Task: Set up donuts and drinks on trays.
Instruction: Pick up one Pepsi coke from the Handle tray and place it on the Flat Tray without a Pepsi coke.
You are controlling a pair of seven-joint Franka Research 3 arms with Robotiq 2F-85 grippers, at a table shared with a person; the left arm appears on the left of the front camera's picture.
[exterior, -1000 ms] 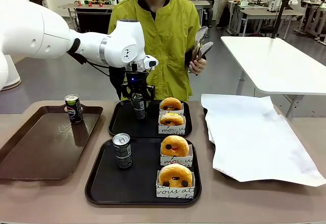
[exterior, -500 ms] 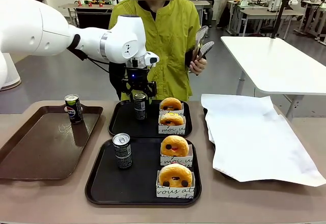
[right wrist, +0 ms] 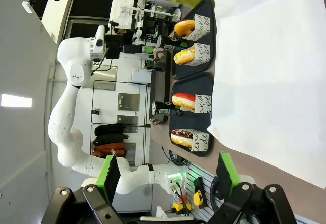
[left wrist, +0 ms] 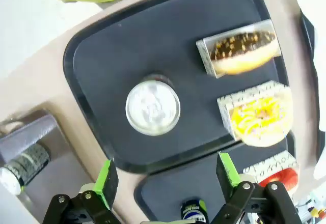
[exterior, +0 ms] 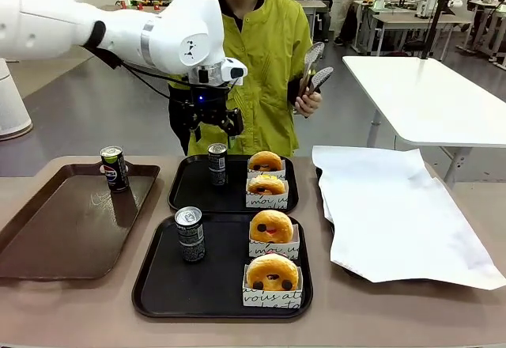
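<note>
My left gripper (exterior: 211, 125) hangs open and empty, high above the far black tray (exterior: 192, 194). Straight below it a dark can (exterior: 217, 164) stands upright on that tray beside two donuts (exterior: 265, 161) (exterior: 267, 185). In the left wrist view the can's silver top (left wrist: 153, 107) lies well beyond my open left gripper (left wrist: 167, 177). The near black tray (exterior: 168, 285) holds a second can (exterior: 190, 234) and two more donuts (exterior: 271, 227) (exterior: 272, 273). My right gripper (right wrist: 168, 175) is open with nothing between its fingers, off to the side of the white paper (right wrist: 265, 56).
A large brown tray (exterior: 63, 237) at the left carries a third can (exterior: 115, 168). White paper (exterior: 395, 213) covers a tray at the right. A person in a yellow-green top stands behind the far tray with tongs (exterior: 314, 67) in one hand.
My left gripper has risen straight up from around the can on the far tray. The can stays standing where it was. Nothing else has moved.
</note>
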